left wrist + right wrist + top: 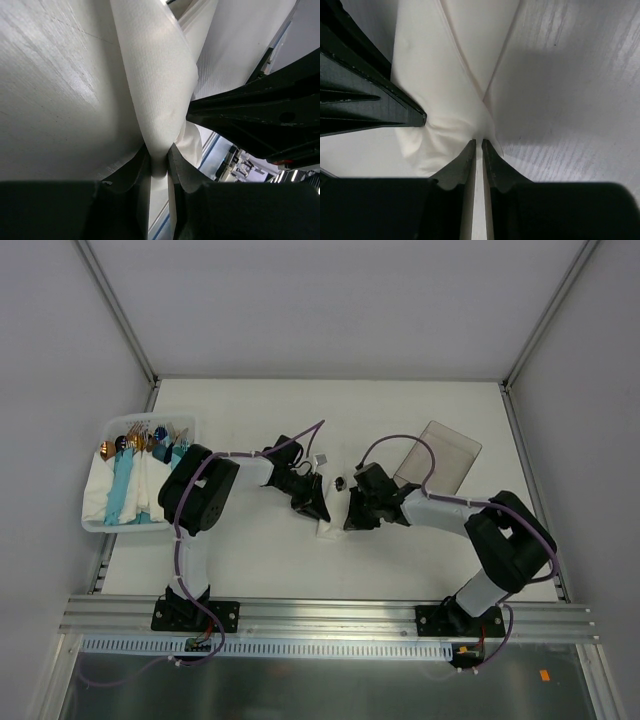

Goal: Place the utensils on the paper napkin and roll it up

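Paper, thin and limp, is what is being handled: the paper napkin [331,526] lies bunched at the middle of the table [260,410], between the two arms, and is gripped from both sides. The left gripper [159,159] is seen clamped on a standing fold of the sheet, which is drawn up in a ridge from between its fingertips. The right gripper [478,144] is closed almost to nothing on a pleat at the opposite side, where the paper is puckered just in front of its tips. The utensils cannot be made out in either wrist view and are judged to be wrapped inside. Only a small rounded dark end [341,483] is seen from above, just beyond the napkin, and whether it belongs to one of them cannot be told. Such a sheet is judged to be very light, without stiffness, and easily torn if the two grips are pulled against each other. The metal inside would be heavier, hard and smooth, and could be expected to slide out of an open end if the bundle were tilted. Hold is best taken on doubled layers near the ends of the roll, not on a single ply. The bin of light-blue bundles [140,480] and the beige-grey tray [440,455] stand well apart from the work.
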Robot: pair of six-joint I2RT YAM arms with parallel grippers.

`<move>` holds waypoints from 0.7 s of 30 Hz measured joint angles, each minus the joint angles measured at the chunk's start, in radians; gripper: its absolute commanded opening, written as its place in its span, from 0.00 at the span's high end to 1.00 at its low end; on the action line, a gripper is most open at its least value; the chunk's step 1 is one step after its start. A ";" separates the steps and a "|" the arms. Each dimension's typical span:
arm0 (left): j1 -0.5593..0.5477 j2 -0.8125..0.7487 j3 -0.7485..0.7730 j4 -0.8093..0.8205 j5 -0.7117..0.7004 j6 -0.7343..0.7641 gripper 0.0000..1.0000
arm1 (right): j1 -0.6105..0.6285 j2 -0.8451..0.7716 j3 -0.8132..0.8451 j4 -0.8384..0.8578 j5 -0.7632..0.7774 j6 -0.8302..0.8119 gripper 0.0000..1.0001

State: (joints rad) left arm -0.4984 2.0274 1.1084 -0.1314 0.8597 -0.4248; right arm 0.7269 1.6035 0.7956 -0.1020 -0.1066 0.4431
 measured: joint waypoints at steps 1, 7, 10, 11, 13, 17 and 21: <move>0.000 0.000 0.002 0.000 0.000 0.002 0.82 | 0.003 0.005 0.005 -0.002 0.002 -0.002 0.87; 0.001 -0.004 0.004 0.013 0.019 0.008 0.54 | 0.012 0.051 0.055 -0.014 0.002 -0.008 0.89; 0.001 -0.015 0.004 0.029 0.026 0.002 0.51 | 0.017 0.072 0.077 -0.017 0.002 -0.008 0.89; 0.001 -0.017 0.004 0.034 0.025 0.001 0.51 | 0.018 0.077 0.082 -0.017 0.002 -0.008 0.90; 0.001 -0.017 0.004 0.044 0.026 -0.005 0.51 | 0.018 0.087 0.092 -0.019 0.002 -0.008 0.90; 0.003 -0.003 0.013 0.052 0.029 -0.024 0.51 | 0.018 0.102 0.105 -0.018 -0.002 -0.007 0.91; 0.003 0.010 0.019 0.064 0.032 -0.045 0.51 | 0.018 0.105 0.106 -0.017 -0.002 -0.006 0.92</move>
State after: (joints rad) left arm -0.4953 2.0377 1.1275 -0.0677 0.8913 -0.4698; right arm 0.7448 1.7088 0.9016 -0.1188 -0.1085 0.4366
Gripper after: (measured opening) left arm 0.488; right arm 0.087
